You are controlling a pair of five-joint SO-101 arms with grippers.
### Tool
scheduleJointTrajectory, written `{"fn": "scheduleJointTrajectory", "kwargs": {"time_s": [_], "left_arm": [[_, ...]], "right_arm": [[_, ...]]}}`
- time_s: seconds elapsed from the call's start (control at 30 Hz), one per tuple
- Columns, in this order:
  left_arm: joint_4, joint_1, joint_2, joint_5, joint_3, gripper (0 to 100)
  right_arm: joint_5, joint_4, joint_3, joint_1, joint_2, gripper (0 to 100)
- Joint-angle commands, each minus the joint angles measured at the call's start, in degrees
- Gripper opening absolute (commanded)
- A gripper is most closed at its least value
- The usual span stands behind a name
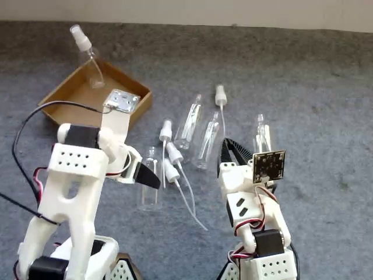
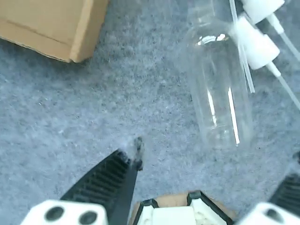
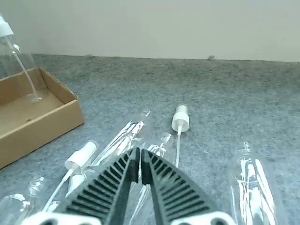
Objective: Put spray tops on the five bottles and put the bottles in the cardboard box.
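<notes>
Box (image 1: 58, 96) stood at the far left of the grey carpet (image 1: 315, 76). One capped bottle (image 1: 88, 58) leaned inside it. Four bottles and four tops lay loose on the carpet, not yet joined.

Left gripper (image 2: 216, 157) hung low, near the box corner, jaws spread wide and holding nothing. The nearest bare bottle (image 1: 148, 186) lay on its side just ahead of the jaws, base toward them.

Next came three spray tops (image 1: 173, 153) in a close cluster, thin tubes trailing toward the arms. Beyond these lay two more bare bottles (image 1: 189, 122) side by side, with a fourth top (image 1: 220, 96) just past their far ends.

Right gripper (image 3: 140, 157) sat just beside this pair, jaws pressed together and empty. The last bare bottle (image 1: 262, 137) lay to its right.

Handling (judgement): the bottles looked like clear thin plastic, so light, smooth and round, and likely to roll or slip. Grip across the mid-body, and not hard enough to dent. The tops seemed light and stiff. Take them by the white collar, never the tube, which would probably bend.
</notes>
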Motion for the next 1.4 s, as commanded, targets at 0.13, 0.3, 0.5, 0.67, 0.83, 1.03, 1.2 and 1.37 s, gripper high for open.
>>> {"fn": "scheduleJointTrajectory", "kwargs": {"time_s": [0.13,0.3,0.5,0.67,0.83,1.03,1.2,1.37], "left_arm": [[-1.1,1.7,8.4,6.2,-3.3,40],[-5.2,1.5,12.7,6.4,-3.3,40],[-10.0,1.9,15.5,9.1,-3.3,30],[-12.1,3.8,17.5,9.1,-3.2,15],[-12.0,7.1,20.2,9.4,-3.4,15],[-12.0,7.5,18.2,9.5,-3.8,18],[-12.0,8.0,13.8,9.6,-3.3,18],[-12.0,9.7,14.4,9.6,-3.2,18]], "right_arm": [[-0.4,-1.4,8.4,0.7,-0.7,1.1],[-0.4,-1.4,8.4,0.7,-0.7,1.1],[-0.4,-1.4,8.4,0.7,-0.7,1.1],[-0.4,-1.4,8.4,0.7,-0.7,1.1],[-0.4,-1.4,8.4,0.7,-0.7,1.1],[-0.3,-1.4,8.4,0.7,-0.7,1.1],[-0.3,-1.4,8.4,0.7,-0.7,1.1],[-0.3,-1.4,8.4,0.7,-0.7,1.1]]}}
